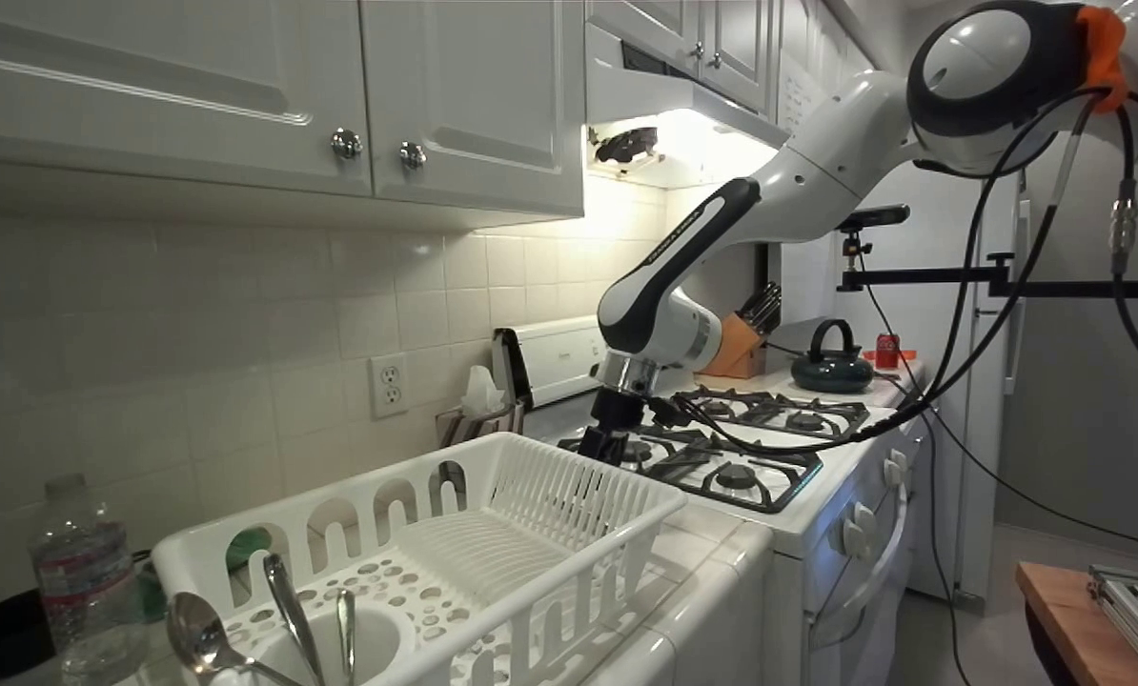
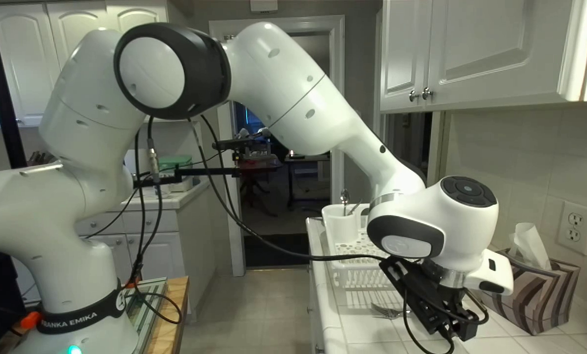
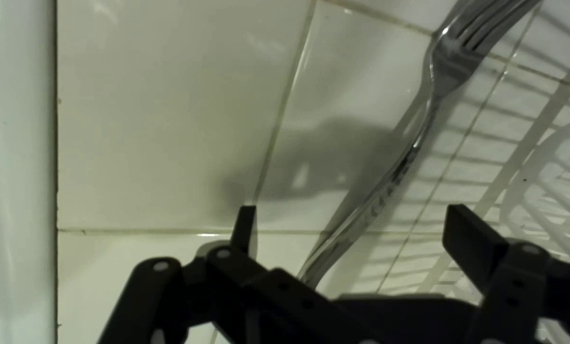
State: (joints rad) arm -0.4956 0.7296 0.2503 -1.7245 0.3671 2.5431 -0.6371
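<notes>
Metal fork [image 3: 379, 203] lies on the white tiled counter [image 3: 170, 143] near the dish rack [image 2: 362, 268]. Your gripper [image 3: 352, 215] stands with jaws wide apart; in the wrist view, the fork's handle shows between them.

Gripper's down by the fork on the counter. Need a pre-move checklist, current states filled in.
1. Gripper open: ok, fingers wide apart.
2. Nothing held: ok, no object in the grip.
3. Fork lined up: ok, its handle shows between the fingers in the wrist view.
4. Fingers square to the handle: not ok, it runs diagonally across the gap.
5. Height over the tiled counter: low.
6. Clearance to the dish rack: cannot tell; it shows on one finger's side in the wrist view.
</notes>
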